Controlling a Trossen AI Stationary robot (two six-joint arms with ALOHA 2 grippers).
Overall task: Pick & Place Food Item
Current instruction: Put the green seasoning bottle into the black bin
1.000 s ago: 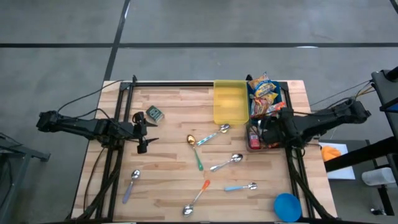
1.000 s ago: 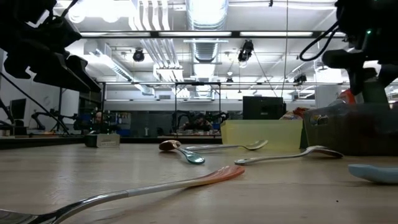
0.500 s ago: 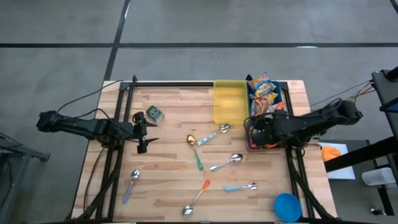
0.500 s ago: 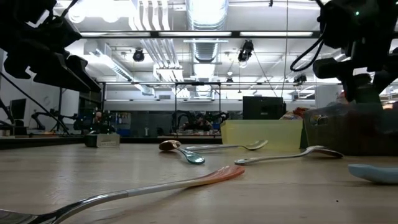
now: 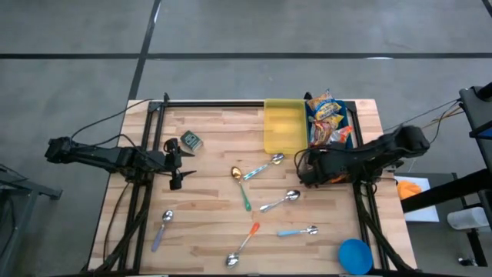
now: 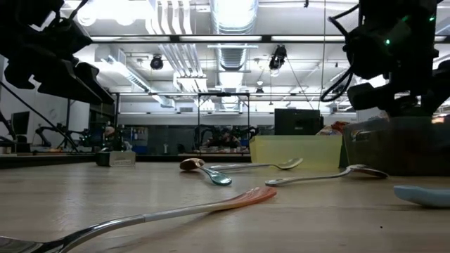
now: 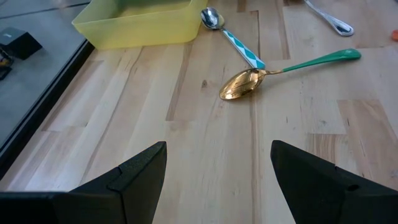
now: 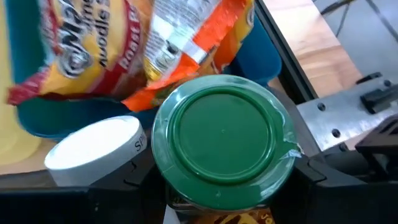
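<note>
Now the right gripper (image 8: 224, 208) carries a green-lidded jar (image 8: 222, 138), fingers clenched on its sides, low over the bin's (image 5: 335, 131) opening. Downward travel suits it. At nine o'clock, the left gripper (image 7: 217, 171) waits, fingers spread.

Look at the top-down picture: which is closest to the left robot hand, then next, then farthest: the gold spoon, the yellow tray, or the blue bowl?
From the left gripper in the high view:
1. Gold spoon with green handle, mid-table, nearest.
2. Yellow tray, at the far edge.
3. Blue bowl, in the near right corner, farthest.
</note>
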